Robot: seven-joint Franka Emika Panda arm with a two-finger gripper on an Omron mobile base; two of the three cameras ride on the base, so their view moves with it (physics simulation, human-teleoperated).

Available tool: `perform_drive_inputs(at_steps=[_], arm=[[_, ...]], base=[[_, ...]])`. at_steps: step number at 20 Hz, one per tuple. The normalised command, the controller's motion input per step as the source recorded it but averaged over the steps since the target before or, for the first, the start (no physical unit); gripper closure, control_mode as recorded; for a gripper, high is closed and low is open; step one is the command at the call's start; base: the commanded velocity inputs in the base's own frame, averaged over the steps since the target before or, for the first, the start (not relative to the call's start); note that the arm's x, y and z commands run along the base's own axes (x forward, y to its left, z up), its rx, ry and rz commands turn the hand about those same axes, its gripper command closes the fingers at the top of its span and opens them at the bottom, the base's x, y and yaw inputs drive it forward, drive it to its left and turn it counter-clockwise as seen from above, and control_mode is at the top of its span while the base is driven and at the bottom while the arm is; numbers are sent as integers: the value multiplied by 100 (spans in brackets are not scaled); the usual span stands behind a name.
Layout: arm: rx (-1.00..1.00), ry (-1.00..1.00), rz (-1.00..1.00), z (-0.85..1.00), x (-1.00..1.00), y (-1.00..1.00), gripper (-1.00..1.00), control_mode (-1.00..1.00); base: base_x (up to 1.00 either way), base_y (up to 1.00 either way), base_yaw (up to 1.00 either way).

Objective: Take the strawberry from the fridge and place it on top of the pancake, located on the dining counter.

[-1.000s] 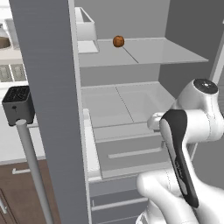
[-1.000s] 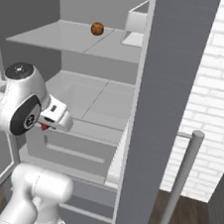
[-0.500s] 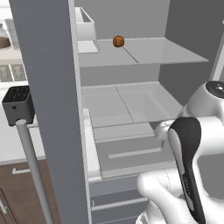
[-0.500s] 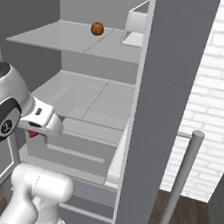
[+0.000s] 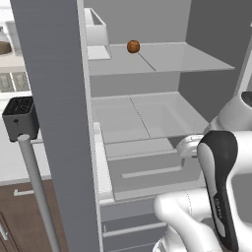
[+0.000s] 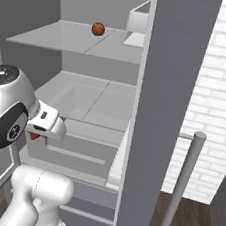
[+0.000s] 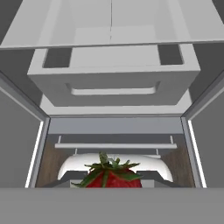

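The strawberry (image 7: pixel 111 175) with its green leaves fills the bottom middle of the hand view, right at the hand. From the right base view it is a small red tip (image 6: pixel 33 136) under my gripper (image 6: pixel 39 131), which is shut on it. The gripper hangs in front of the open fridge (image 5: pixel 147 123), level with the pale drawer (image 7: pixel 112 74) below the lower shelf. The fingertips are hidden by the fruit and the hand's body. The dining counter and the pancake are out of view.
An orange-brown ball (image 5: pixel 133 47) lies on the upper shelf, with a white bin (image 5: pixel 96 32) beside it. Open fridge doors with silver handles (image 5: pixel 37 192) (image 6: pixel 180 189) flank the arm. A black toaster (image 5: pixel 19 118) stands on the counter at left. A white brick wall (image 6: pixel 222 99) is at right.
The arm has drawn back from the fridge toward the base, carrying the strawberry with it. The ball and the shelves have not moved.
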Motion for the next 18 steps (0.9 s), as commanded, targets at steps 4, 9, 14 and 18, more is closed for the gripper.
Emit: perform_drive_inputs(at_steps=[4,9,14,18], arm=[[0,0,0,0,-7,0,100,-100],[0,0,0,0,0,0,100,100],[0,0,0,0,0,0,100,100],[0,0,0,0,0,0,100,100]], base=[[0,0,0],[-66,0,0],[-64,0,4],[-33,-46,41]])
